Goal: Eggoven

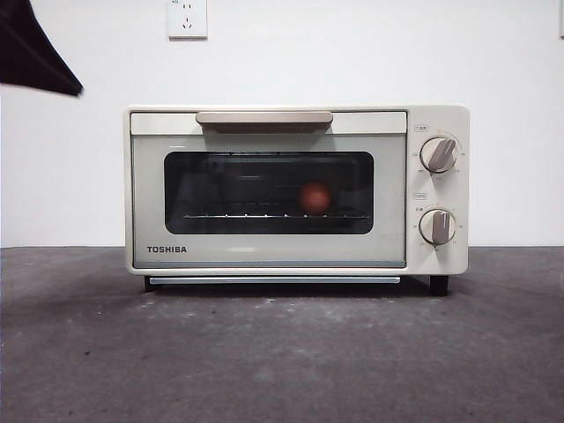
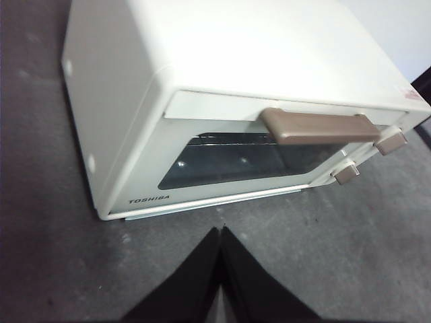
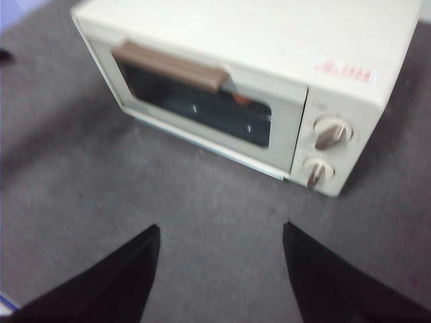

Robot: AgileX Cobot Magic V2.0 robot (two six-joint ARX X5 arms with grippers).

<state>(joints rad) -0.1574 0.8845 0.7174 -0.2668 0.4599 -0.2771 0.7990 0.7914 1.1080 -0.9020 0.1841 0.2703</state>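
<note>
The cream Toshiba oven point(image 1: 269, 251) stands in the middle of the grey table with its door closed. Through the dark glass, the reddish-brown egg point(image 1: 315, 197) rests on the wire rack, right of the window's centre. The beige handle point(image 1: 264, 118) runs along the door's top edge. My left gripper point(image 2: 221, 232) hovers shut above the table in front of the oven point(image 2: 222, 60). My right gripper point(image 3: 221, 232) is open, held well back from the oven point(image 3: 269, 40), with nothing between its jaws. A sliver of the egg point(image 3: 240, 99) shows under the handle. A black arm tip point(image 1: 35, 53) hangs at the upper left.
Two dials point(image 1: 438, 154) point(image 1: 437, 226) sit on the oven's right panel. A white wall with a socket point(image 1: 187, 18) stands close behind the oven. Grey table surface point(image 1: 282, 352) stretches in front.
</note>
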